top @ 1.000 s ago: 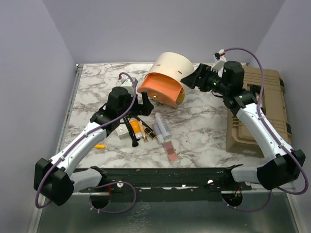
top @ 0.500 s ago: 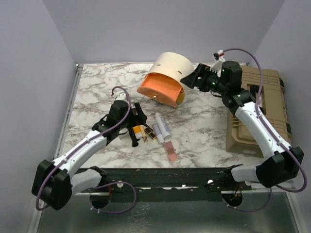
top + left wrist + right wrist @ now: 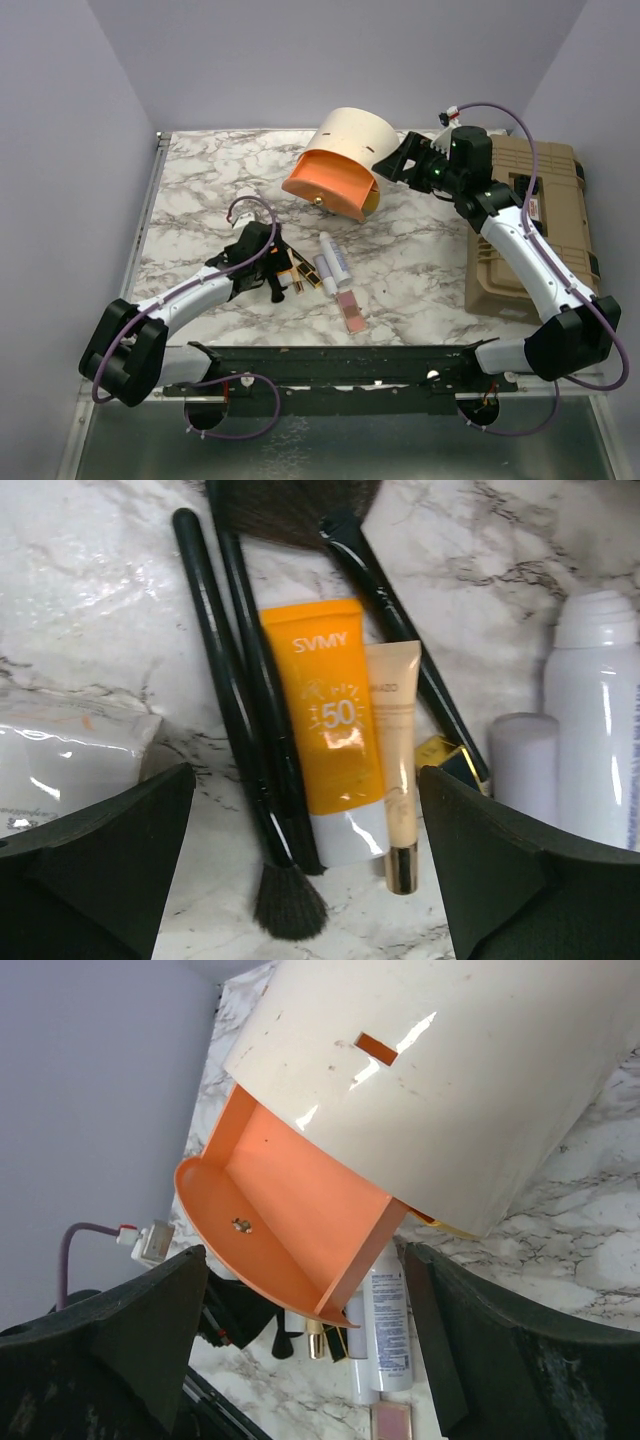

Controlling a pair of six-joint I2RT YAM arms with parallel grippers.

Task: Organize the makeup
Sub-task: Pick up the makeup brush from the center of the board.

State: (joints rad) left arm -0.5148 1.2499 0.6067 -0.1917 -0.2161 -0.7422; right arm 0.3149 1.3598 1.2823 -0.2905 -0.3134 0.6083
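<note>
The makeup lies in a loose row on the marble table. The left wrist view shows an orange tube (image 3: 322, 730), a beige tube (image 3: 396, 770), black brushes (image 3: 235, 710), a gold-black lipstick (image 3: 452, 760) and white tubes (image 3: 598, 730). My left gripper (image 3: 305, 885) is open, low over the orange tube and brushes, with one finger on each side. From above it (image 3: 279, 270) covers that tube. The white tubes (image 3: 334, 262) and the pink palette (image 3: 351, 312) lie to its right. My right gripper (image 3: 402, 166) is open beside the cream case (image 3: 350, 150).
The cream case with its orange inside (image 3: 290, 1210) lies tilted at the back centre, opening toward the makeup. A tan toolbox (image 3: 530, 225) stands at the right edge. A white packet (image 3: 60, 770) lies left of the brushes. Purple walls close the table in.
My left arm has swung toward the near side and dropped, bringing its open gripper down over the orange tube and brushes. The right arm has barely moved.
</note>
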